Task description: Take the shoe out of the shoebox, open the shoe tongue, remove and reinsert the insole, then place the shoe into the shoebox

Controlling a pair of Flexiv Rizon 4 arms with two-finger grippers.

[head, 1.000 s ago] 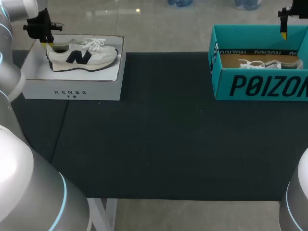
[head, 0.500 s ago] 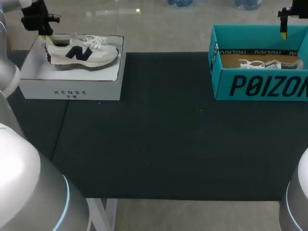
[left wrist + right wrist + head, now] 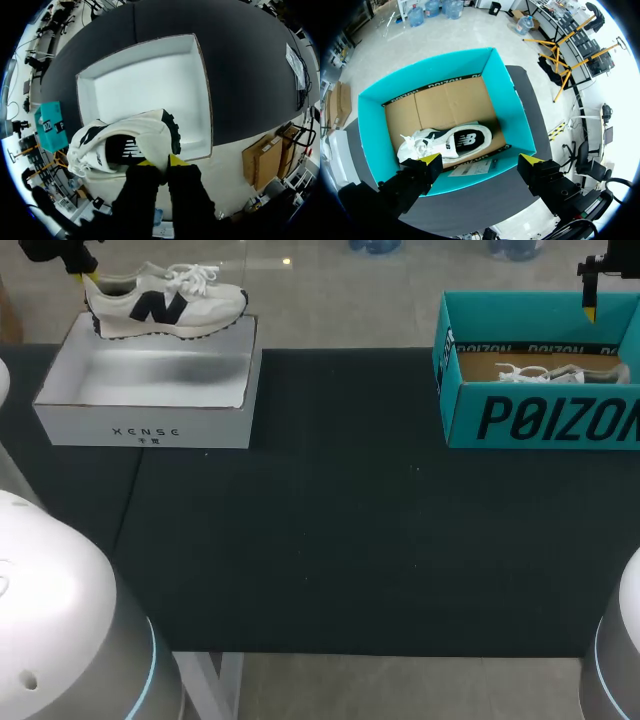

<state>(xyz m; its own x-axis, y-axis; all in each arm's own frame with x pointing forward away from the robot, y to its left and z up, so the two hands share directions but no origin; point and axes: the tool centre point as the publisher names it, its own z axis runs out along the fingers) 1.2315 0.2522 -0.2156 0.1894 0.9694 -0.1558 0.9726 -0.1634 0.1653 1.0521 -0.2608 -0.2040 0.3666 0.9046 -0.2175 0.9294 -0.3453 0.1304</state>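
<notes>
A white sneaker (image 3: 165, 302) with a dark logo hangs above the open white shoebox (image 3: 150, 390) at the table's far left. My left gripper (image 3: 88, 278) is shut on its heel collar. In the left wrist view the fingers (image 3: 148, 163) pinch the heel of the sneaker (image 3: 125, 145), and the white box (image 3: 150, 85) lies below with nothing in it. My right gripper (image 3: 591, 308) hovers open over the teal shoebox (image 3: 540, 415) at the far right. Seen from the right wrist, that gripper (image 3: 481, 162) stands wide above a second white sneaker (image 3: 447, 142) lying inside the teal box (image 3: 517, 115).
A dark mat (image 3: 330, 540) covers the table between the two boxes. The white box sits at the mat's far left corner, the teal one at its far right.
My left arm has lifted the sneaker by its heel up out of the white box and toward the back. The right arm has not moved.
</notes>
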